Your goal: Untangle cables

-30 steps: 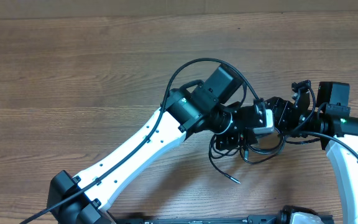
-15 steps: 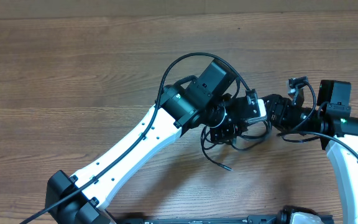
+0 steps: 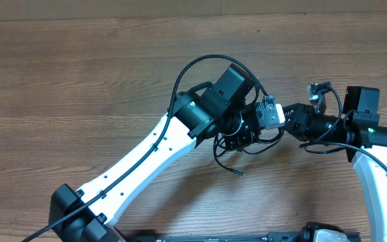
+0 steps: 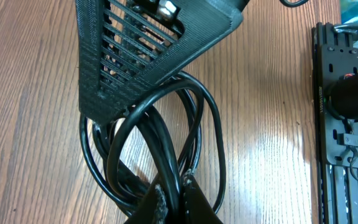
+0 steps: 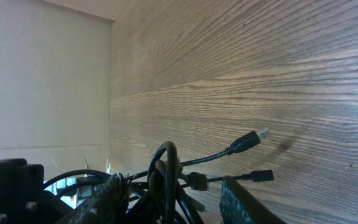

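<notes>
A tangle of black cables (image 3: pixel 242 142) hangs from my left gripper above the wooden table, with a loose end (image 3: pixel 237 172) trailing toward the front. My left gripper (image 3: pixel 246 129) is shut on one black cable (image 4: pixel 166 155) of the coil, as the left wrist view shows at its jaws (image 4: pixel 174 198). My right gripper (image 3: pixel 274 115) reaches in from the right. Its fingers (image 5: pixel 169 196) stand apart, with an upright cable loop (image 5: pixel 168 171) between them and gaps on both sides. One of its ribbed fingers (image 4: pixel 142 56) hangs over the coil. Two plug ends (image 5: pixel 258 134) stick out beyond the bundle.
The wooden table (image 3: pixel 79 81) stretches far left and back. A black rail (image 4: pixel 344 124) runs along the table's front edge. The left arm's white link (image 3: pixel 146 161) crosses the front middle, and the right arm (image 3: pixel 375 168) stands at the right edge.
Both grippers and the cable bundle have moved left and slightly back. The loose cable end has trailed left with them.
</notes>
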Controlling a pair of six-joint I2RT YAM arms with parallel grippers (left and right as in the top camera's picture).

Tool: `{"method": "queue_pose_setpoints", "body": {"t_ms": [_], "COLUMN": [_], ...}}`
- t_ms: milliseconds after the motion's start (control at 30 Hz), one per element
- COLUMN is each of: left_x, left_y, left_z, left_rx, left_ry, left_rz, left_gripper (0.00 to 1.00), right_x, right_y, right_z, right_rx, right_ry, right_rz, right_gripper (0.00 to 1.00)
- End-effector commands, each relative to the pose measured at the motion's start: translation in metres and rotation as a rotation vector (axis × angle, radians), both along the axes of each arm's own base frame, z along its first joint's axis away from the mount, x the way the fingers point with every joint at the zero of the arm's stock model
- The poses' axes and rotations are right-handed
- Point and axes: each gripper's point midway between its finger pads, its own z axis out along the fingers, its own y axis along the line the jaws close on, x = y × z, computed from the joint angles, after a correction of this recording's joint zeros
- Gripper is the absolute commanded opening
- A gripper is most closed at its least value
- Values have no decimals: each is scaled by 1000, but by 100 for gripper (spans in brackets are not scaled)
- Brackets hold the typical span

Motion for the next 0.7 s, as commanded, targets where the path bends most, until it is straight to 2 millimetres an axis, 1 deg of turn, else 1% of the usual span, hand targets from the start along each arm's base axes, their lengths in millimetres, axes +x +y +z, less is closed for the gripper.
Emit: {"method": "queue_pose_setpoints", "body": {"t_ms": [0, 33, 67, 100, 133, 267, 300, 333, 433, 600, 667], "left_x": [4, 4, 4, 3, 3, 5, 7, 11, 8, 0, -1], "left_y": [8, 10, 14, 17, 20, 31, 32, 32, 24, 8, 5], "left_z": [16, 14, 12, 10, 7, 2, 2, 4, 12, 27, 31], "left_rx": [-11, 1, 17, 30, 45, 58, 56, 37, -28, -127, -146], "left_ry": [-48, -45, -37, -26, -2, 99, 111, 131, 175, 207, 208], "left_rz": [17, 22, 28, 39, 66, 185, 206, 241, 216, 141, 128], "left_gripper": [4, 4, 4, 4, 4, 4, 4, 4, 4, 4, 4], "right_x": [0, 0, 0, 0, 0, 2, 2, 1, -1, -1, -1], "right_y": [1, 1, 1, 1, 1, 1, 2, 6, 9, 9, 9], "right_z": [3, 3, 3, 3, 3, 5, 6, 12, 17, 16, 16], "right_rx": [2, 2, 2, 2, 2, 4, 9, 36, 47, 7, -5], "right_ry": [-18, -18, -18, -18, -18, -32, -40, -61, -110, -187, -207], "right_rz": [9, 9, 9, 9, 9, 12, 19, 39, 79, 124, 135], "right_gripper": [60, 68, 73, 77, 78, 79, 79, 79, 78, 78, 77]}}
